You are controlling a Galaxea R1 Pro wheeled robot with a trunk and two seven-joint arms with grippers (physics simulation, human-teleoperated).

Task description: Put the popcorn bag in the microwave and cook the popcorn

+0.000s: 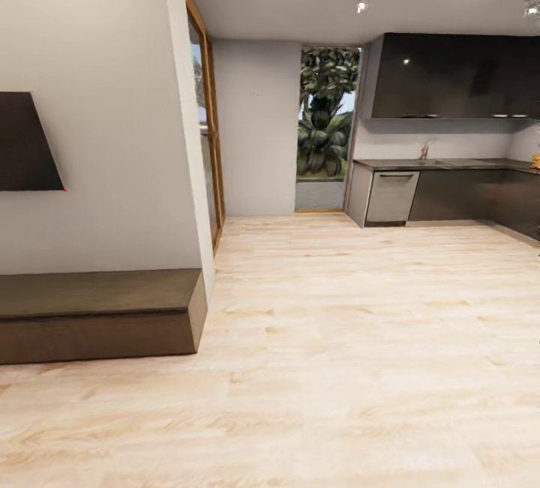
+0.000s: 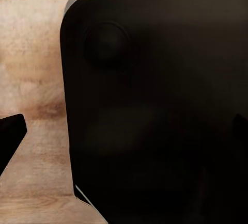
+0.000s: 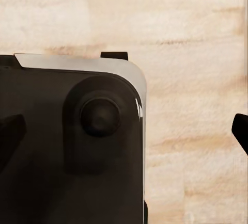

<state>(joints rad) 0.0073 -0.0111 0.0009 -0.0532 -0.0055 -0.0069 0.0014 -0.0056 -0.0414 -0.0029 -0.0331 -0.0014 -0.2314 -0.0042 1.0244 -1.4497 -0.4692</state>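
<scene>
Distant countertop point(image 1: 450, 164) beyond pale wood floor point(image 1: 337, 338); both arms' fingers apart, holding nothing.

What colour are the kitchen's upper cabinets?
Glossy black upper cabinets, clearest in the head view.

Open pale wood floor point(image 1: 337, 338) stretches ahead to the kitchen's countertop point(image 1: 442, 164) at the far right. A low dark bench point(image 1: 97, 312) and a white wall point(image 1: 97, 98) block the left side. Under both wrists, the robot's black base point(image 2: 165, 110) covers part of the floor.
</scene>
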